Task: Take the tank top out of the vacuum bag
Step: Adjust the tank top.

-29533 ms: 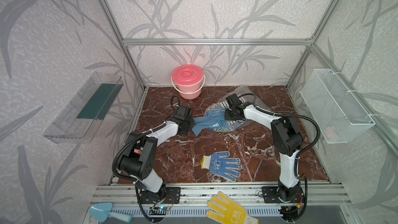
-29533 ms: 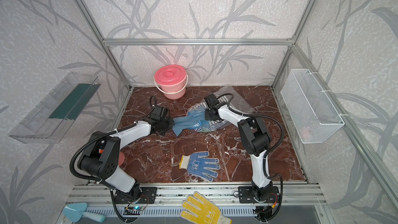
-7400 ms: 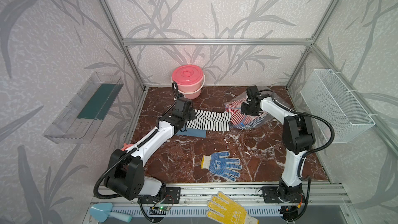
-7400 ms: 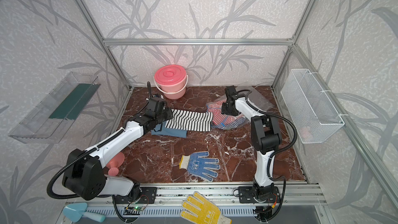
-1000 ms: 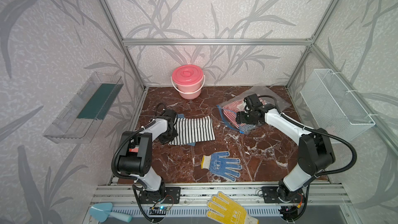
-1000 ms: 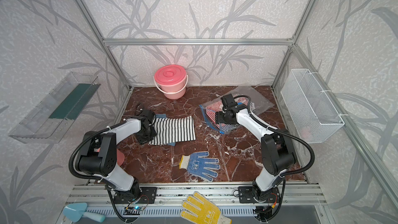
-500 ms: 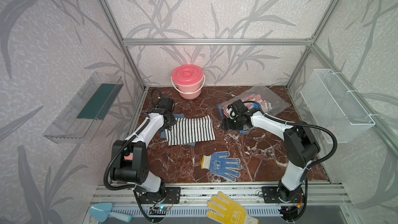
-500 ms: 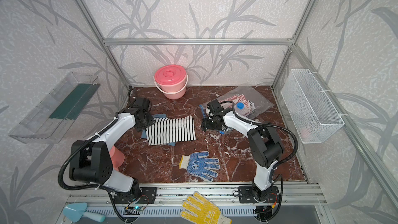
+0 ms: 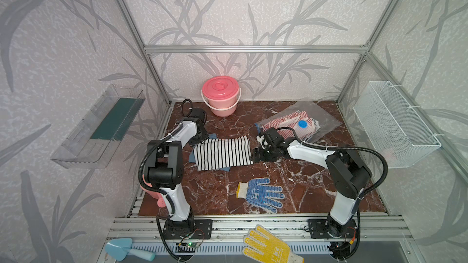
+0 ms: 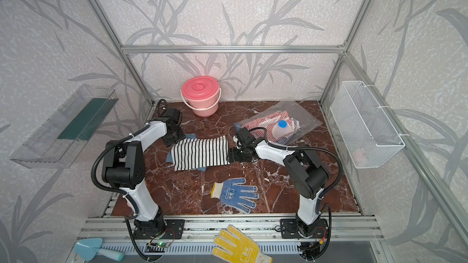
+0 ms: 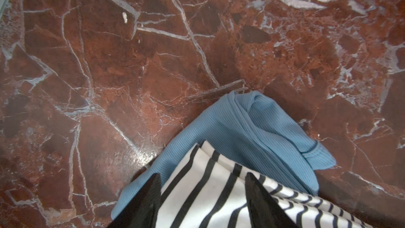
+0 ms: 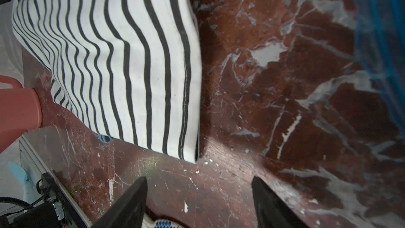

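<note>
My left pincer point(image 11: 201, 174) is partly open, its fingers astride one end of the striped top point(image 9: 222, 153) without gripping it. My right pincer point(image 12: 198, 177) is open and empty over the bare table point(image 9: 304, 180), just beside the top's other end. The top lies outside the vacuum bag point(image 9: 326, 120), over a blue cloth point(image 11: 252, 132).

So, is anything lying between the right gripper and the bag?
Nothing visible does. The right gripper is open beside the striped cloth; only bare marble lies between it and the bag, whose blue zip edge is nearest.
</note>
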`<move>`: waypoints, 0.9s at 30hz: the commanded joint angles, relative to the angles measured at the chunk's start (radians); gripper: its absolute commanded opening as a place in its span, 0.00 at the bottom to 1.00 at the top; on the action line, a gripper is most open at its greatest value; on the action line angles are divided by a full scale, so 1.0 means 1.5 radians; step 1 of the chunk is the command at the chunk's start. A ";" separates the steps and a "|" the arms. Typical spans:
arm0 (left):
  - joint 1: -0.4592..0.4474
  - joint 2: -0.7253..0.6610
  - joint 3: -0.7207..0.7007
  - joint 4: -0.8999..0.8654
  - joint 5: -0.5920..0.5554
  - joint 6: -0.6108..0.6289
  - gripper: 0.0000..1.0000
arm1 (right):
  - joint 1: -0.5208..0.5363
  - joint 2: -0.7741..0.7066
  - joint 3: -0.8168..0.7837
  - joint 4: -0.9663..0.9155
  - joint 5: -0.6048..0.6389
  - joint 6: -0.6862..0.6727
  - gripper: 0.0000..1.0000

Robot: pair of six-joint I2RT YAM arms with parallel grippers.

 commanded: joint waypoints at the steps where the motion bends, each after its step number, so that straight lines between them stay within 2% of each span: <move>1: 0.002 0.015 0.027 0.003 0.011 0.008 0.62 | 0.013 0.028 -0.002 0.024 0.001 0.016 0.75; 10: 0.002 0.045 0.041 0.005 0.027 0.010 0.60 | 0.032 0.071 0.011 0.043 0.004 0.029 0.72; 17: 0.000 0.054 0.038 0.012 0.039 0.011 0.43 | 0.051 0.093 0.030 0.024 0.023 0.024 0.58; 22: -0.001 0.057 0.033 0.016 0.044 0.013 0.26 | 0.063 0.113 0.047 0.017 0.029 0.022 0.40; 25: 0.000 0.059 0.035 0.016 0.044 0.015 0.18 | 0.063 0.123 0.061 0.007 0.029 0.019 0.20; 27: 0.000 0.061 0.040 0.016 0.044 0.016 0.09 | 0.063 0.122 0.067 0.003 0.035 0.016 0.07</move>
